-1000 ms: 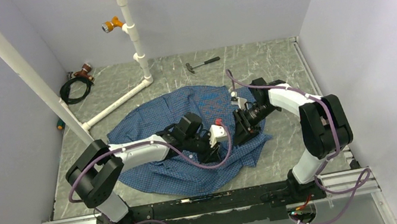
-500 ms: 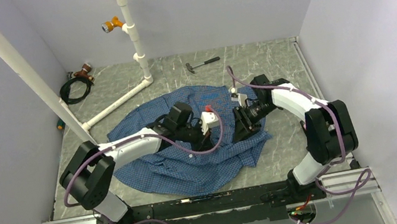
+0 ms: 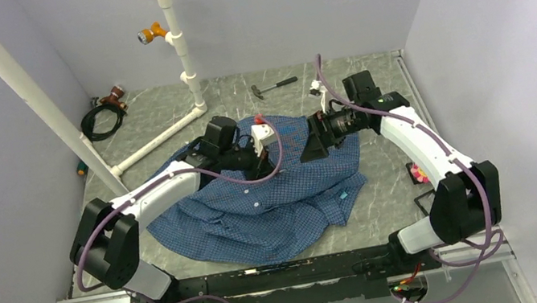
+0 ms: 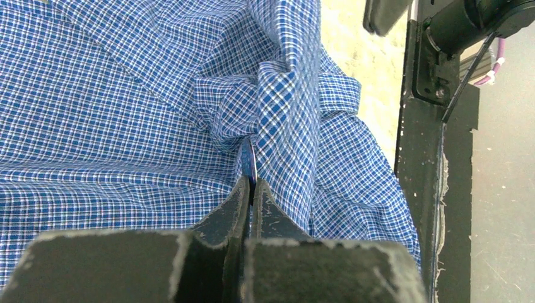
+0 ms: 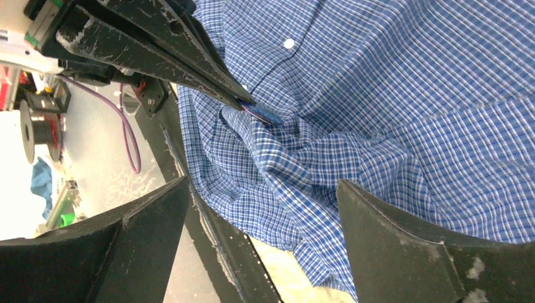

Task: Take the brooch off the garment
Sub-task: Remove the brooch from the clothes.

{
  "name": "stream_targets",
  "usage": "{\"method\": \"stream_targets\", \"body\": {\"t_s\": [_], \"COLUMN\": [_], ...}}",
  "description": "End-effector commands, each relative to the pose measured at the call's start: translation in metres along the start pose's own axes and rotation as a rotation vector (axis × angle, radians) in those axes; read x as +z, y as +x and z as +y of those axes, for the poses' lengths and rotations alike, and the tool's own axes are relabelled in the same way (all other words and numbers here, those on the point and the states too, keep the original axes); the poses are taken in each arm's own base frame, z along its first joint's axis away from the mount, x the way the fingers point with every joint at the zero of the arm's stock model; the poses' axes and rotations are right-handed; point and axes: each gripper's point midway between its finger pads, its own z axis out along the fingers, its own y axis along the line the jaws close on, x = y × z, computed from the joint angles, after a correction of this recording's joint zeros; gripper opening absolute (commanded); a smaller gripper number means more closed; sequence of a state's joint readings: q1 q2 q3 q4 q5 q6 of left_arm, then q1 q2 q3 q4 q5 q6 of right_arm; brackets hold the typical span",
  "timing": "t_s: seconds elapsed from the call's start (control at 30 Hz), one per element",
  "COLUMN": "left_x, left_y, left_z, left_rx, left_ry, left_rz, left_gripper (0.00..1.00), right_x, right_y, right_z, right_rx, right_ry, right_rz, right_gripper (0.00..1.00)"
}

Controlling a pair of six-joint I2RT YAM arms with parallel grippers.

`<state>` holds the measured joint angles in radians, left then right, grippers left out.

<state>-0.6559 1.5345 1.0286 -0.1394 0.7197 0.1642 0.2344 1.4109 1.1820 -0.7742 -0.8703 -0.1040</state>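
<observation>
left gripper (image 4: 251, 184) pinched shut on the thin dark-blue brooch on the blue fine-checked cotton shirt (image 3: 258, 210); right gripper (image 5: 263, 183) gapes wide, empty; small pink flower-shaped piece (image 3: 417, 172) seemingly lies off-fabric on grey marbled table (image 3: 368, 79), right of shirt, nearer right arm

Tightest spot is over the far half of the shirt (image 3: 258, 210). The left gripper (image 4: 251, 184) is pinched closed on the brooch there, and the right gripper (image 5: 262, 183) faces it from close by with jaws spread wide, so there's little room between them. The left rear is cluttered with a white pipe stand (image 3: 180, 51), a slanted pipe (image 3: 19, 85) and a cable coil (image 3: 101, 119). A hammer (image 3: 273, 85) lies behind the shirt. Bare table (image 3: 388, 181) runs down the right side, but a small pink piece (image 3: 417, 172) and a black frame (image 3: 423, 200) sit by the right arm.
</observation>
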Motion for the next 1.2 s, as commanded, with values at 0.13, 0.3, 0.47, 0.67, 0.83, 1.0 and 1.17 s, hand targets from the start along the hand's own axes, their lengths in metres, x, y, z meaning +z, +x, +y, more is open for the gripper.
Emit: {"method": "stream_targets", "body": {"t_s": [0.13,0.3,0.47,0.67,0.83,1.0,1.17], "left_x": [-0.022,-0.024,-0.027,-0.030,-0.028,-0.028,-0.040], "left_y": [-0.035,-0.042,-0.048,-0.052,-0.052,-0.054,-0.053], "left_z": [-0.022,-0.027,-0.022,-0.013,-0.012,-0.010,-0.004], "left_rx": [0.024,-0.011,-0.070,-0.155,-0.181,-0.196,-0.197], "left_ry": [0.133,0.176,0.192,0.217,0.243,0.254,0.244], "left_rz": [-0.107,-0.132,-0.152,-0.166,-0.160,-0.162,-0.225], "left_gripper": [0.00,0.00,0.00,0.00,0.00,0.00,0.33], "right_x": [0.034,0.048,0.055,0.059,0.062,0.061,0.056], "right_y": [0.004,0.007,0.009,0.016,0.019,0.021,0.020], "right_z": [0.012,0.015,0.027,0.036,0.041,0.047,0.050], "right_rx": [-0.081,-0.079,-0.087,-0.104,-0.119,-0.153,-0.190], "right_ry": [-0.053,-0.094,-0.168,-0.217,-0.241,-0.262,-0.265], "right_rz": [0.003,0.006,0.006,0.027,0.029,0.022,-0.015], "right_gripper": [0.93,0.85,0.69,0.54,0.35,0.00,0.00]}}
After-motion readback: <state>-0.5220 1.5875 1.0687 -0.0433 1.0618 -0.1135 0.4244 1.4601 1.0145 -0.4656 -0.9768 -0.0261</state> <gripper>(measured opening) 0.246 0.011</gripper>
